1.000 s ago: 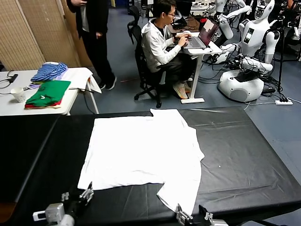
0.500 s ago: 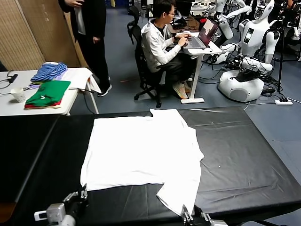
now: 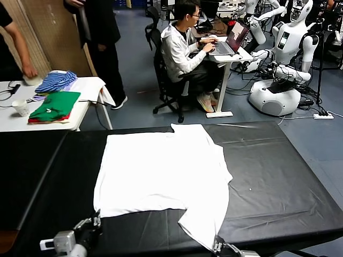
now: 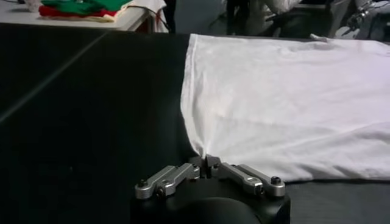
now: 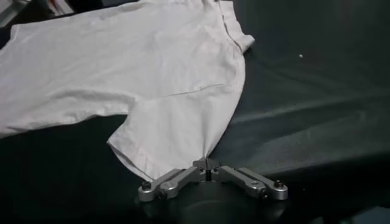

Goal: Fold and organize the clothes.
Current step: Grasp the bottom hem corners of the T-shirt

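Black tabletop (image 3: 278, 187), wide, filling the lower half of the head view, bare cloth surface with faint creases.

White T-shirt (image 3: 161, 174) spread flat across the middle of that tabletop, plain side up, collar toward the right, one sleeve reaching down to the near edge on the right, hem corner at the near left. Slightly drawn to a point at both near corners.

Beyond the tabletop, a smaller white side table (image 3: 10, 120) at far left, carrying a folded green garment (image 3: 55, 104) over a red one, with a blue-striped garment (image 3: 55, 81) just behind. Seated person (image 3: 185, 51) typing at a laptop across the aisle; white robots (image 3: 286, 59) parked at far right.

Left claw (image 4: 204, 168) low at the near left edge of the tabletop, fingers pinched fully together on the T-shirt's hem corner, fabric (image 4: 280, 97) gathered into a small peak right at the fingertips.

Right claw (image 5: 207, 165) at the near edge toward the right, likewise clamped tight, gripping the outer corner of the sleeve (image 5: 177, 131); cloth pulled to a narrow point between the tips. Only a sliver of this claw (image 3: 222, 247) visible at the bottom of the head view; left claw (image 3: 95, 222) clearer there, touching the shirt's corner.
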Robot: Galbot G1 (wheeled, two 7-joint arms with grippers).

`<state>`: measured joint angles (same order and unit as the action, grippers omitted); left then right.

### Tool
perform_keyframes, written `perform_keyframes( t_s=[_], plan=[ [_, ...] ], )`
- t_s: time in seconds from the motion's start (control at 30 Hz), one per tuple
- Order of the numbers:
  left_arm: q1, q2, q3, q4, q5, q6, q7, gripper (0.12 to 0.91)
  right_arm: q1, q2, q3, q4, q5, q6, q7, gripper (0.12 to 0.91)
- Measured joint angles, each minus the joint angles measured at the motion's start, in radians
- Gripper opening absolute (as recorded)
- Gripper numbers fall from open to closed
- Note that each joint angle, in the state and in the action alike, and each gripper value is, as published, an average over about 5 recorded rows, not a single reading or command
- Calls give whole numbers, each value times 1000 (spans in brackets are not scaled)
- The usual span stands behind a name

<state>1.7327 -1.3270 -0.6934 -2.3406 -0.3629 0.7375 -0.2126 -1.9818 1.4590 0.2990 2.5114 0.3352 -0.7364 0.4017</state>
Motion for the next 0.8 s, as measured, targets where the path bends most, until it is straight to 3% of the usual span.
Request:
perform_keyframes(
  t_s=[0.3, 0.5, 0.8],
  plan=[
    [-77, -10, 17, 39, -11, -1, -5, 148, -52, -38, 5, 38, 15, 0, 23, 141],
    [-167, -8, 30, 77, -42, -1, -30, 148, -40, -48, 26, 52, 56, 0, 25, 141],
    [-242, 8, 35, 119, -53, -1, -34, 148, 65, -77, 138, 59, 116, 21, -81, 141]
  ],
)
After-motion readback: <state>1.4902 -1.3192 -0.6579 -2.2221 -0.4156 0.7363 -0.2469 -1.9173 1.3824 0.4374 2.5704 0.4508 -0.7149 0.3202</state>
